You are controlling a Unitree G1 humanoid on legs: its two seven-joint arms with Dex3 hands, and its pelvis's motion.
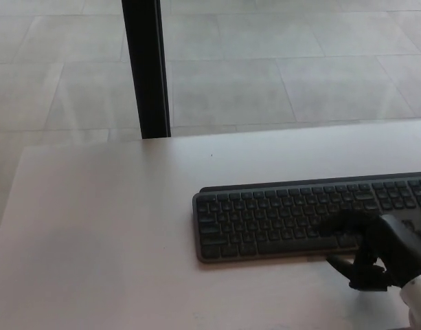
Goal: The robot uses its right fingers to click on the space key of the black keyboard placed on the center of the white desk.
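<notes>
The keyboard (299, 218) lies on the desk (114, 234), right of centre — long axis left to right, keys up. My right hand (375, 251) holds nothing, fingers (337, 225) apart over the bottom row.

I counted one black keyboard (299, 216) at the centre-right of the frame, lying on one white desk (107, 240) that filled the lower half. One of my hands (375, 251), the right, showed at the lower right; my left was out of view. One black post (147, 69) stood at the upper left, against the tiled floor (286, 62).
</notes>
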